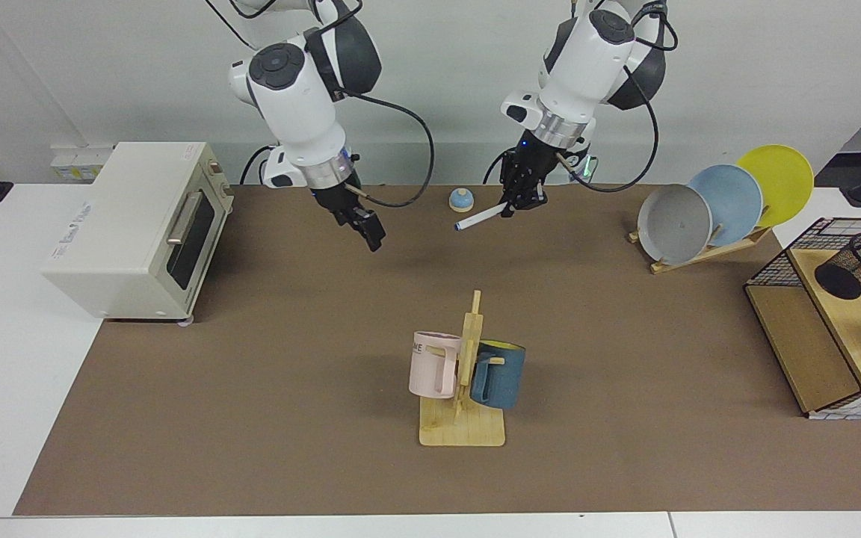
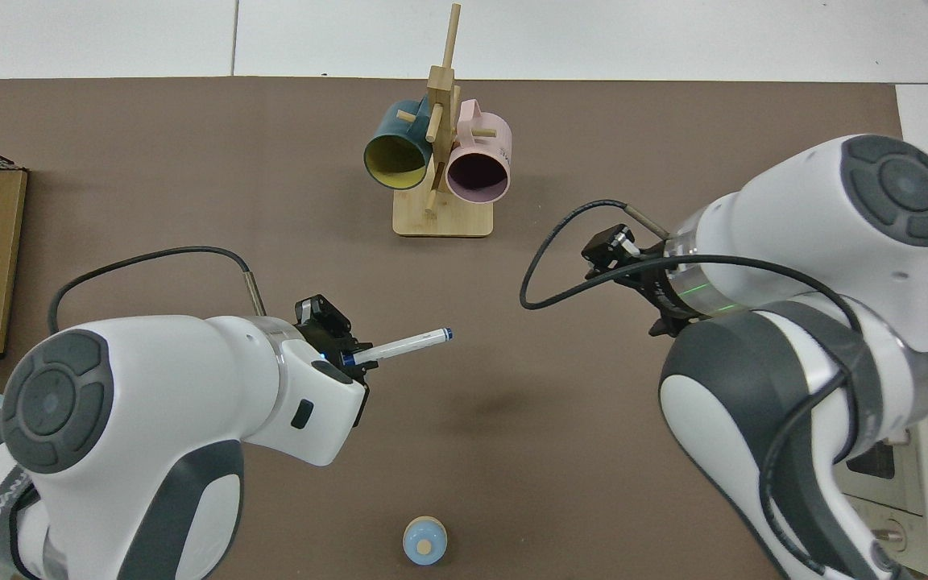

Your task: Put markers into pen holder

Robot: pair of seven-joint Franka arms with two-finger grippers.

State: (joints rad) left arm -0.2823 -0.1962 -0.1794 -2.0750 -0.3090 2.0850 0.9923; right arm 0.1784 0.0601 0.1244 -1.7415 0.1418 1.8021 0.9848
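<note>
Aloft, slim white marker [image 1: 480,217] in left hand [image 1: 514,205]

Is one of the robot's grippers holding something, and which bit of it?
Yes. The left gripper holds the marker by one end; the other end sticks out free above the table. The right gripper holds nothing.

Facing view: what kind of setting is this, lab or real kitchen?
Likely a robot lab bench staged with household props: two arms bolted behind a brown mat, a toaster oven, a plate rack and a mug stand spaced apart.
</note>
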